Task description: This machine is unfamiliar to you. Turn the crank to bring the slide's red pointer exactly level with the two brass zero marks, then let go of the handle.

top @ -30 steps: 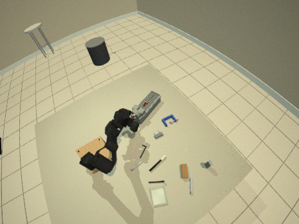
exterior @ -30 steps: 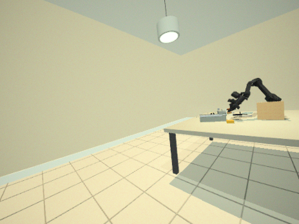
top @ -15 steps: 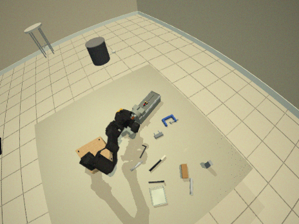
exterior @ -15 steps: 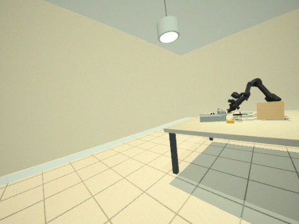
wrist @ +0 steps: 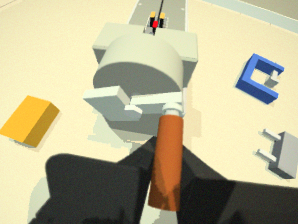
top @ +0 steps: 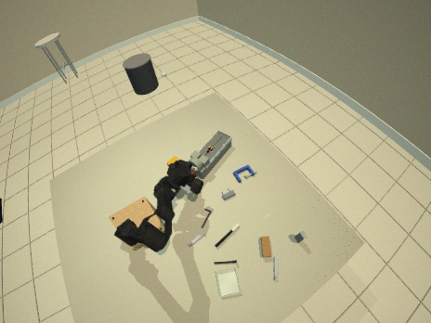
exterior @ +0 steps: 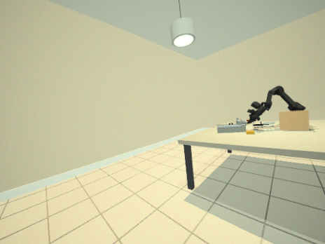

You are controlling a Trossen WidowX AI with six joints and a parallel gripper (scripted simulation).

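The grey machine (top: 225, 140) (exterior: 231, 129) (wrist: 140, 60) has a round crank housing at its near end. The white crank arm (wrist: 155, 102) points right in the wrist view, to an orange-brown handle (wrist: 169, 145) (top: 193, 172). My gripper (wrist: 164, 142) (exterior: 249, 121) is shut on this handle, with a dark finger on each side. The red pointer (wrist: 155, 24) (top: 208, 150) shows beyond the housing, close to the brass marks (wrist: 162, 16). It appears slightly on the housing side of them; exact alignment is too small to tell.
A yellow block (wrist: 29, 120) (exterior: 250, 132) lies left of the machine in the wrist view. A blue clamp (wrist: 247, 80) (top: 241, 170) and a grey two-pronged part (wrist: 286, 154) (top: 228, 194) lie right. An orange-brown block (top: 266, 246) and several small tools lie farther off.
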